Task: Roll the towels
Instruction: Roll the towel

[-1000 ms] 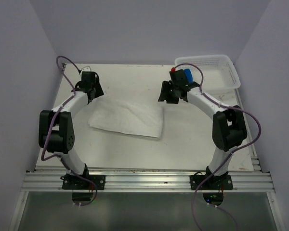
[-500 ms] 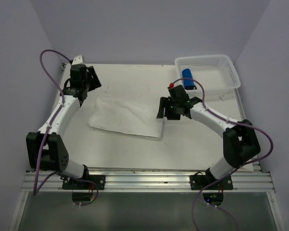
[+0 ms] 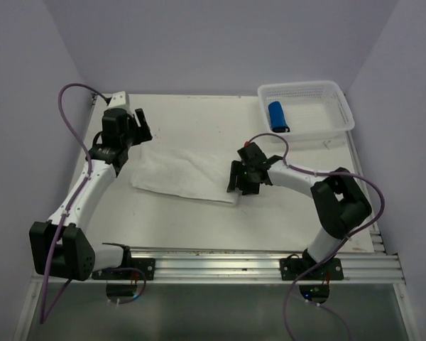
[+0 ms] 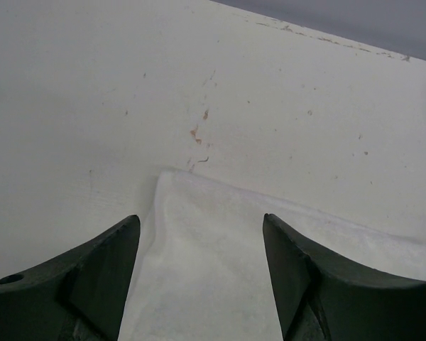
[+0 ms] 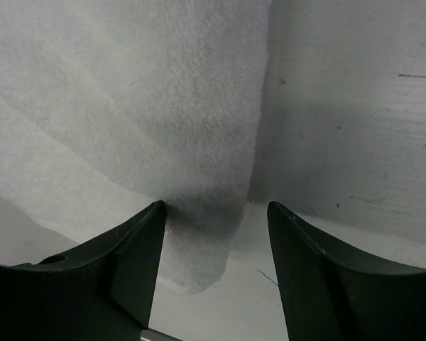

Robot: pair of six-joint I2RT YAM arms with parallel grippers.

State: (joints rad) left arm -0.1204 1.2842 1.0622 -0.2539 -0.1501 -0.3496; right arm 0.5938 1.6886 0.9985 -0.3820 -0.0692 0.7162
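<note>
The large white towel (image 3: 188, 174) lies flat and slightly skewed in the middle of the table. My left gripper (image 3: 136, 136) hovers open at its far left corner; in the left wrist view that corner (image 4: 220, 270) lies between the dark fingers (image 4: 106, 270) of the left gripper (image 4: 201, 227). My right gripper (image 3: 238, 183) stands open over the towel's near right corner, which shows in the right wrist view as a rounded tip (image 5: 206, 249) inside the gap of the right gripper (image 5: 216, 209). The small blue towel (image 3: 277, 116) lies rolled in the basket.
A white perforated basket (image 3: 326, 106) stands at the table's far right corner. Purple walls close in the table on the left, back and right. The arm bases sit on the metal rail (image 3: 213, 266) at the near edge.
The right arm has left the basket, with the blue towel lying in it, and swung down to the white towel's near right corner. The left arm rose over the far left corner. Both jaws widened.
</note>
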